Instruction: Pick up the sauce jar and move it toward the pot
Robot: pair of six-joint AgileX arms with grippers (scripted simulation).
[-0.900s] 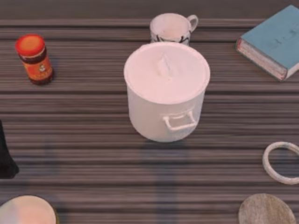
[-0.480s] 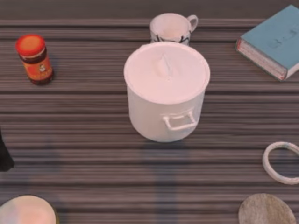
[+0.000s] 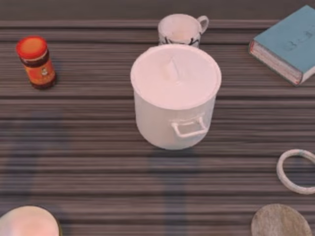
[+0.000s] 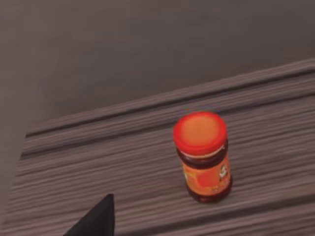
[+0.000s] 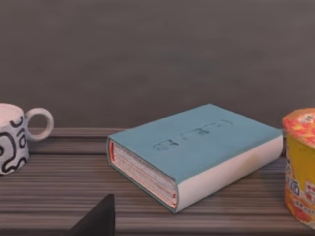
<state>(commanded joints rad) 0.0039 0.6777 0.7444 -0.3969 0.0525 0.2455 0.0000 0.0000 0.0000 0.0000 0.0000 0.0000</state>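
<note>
From our right wrist camera we see a blue-covered book [image 5: 197, 152] lying flat on the striped tabletop [image 5: 54, 191], its white page edges and a reddish strip at the spine end turned toward us. Well apart from the book on one side stands a white mug [image 5: 15, 135] with black squiggles and a ring handle, cut off by the frame edge. On the book's other side, near its corner, a yellow cup with an orange-red top [image 5: 301, 164] is also only partly in view, and a dark wedge-shaped piece [image 5: 96, 219] pokes in nearer us than the book.
</note>
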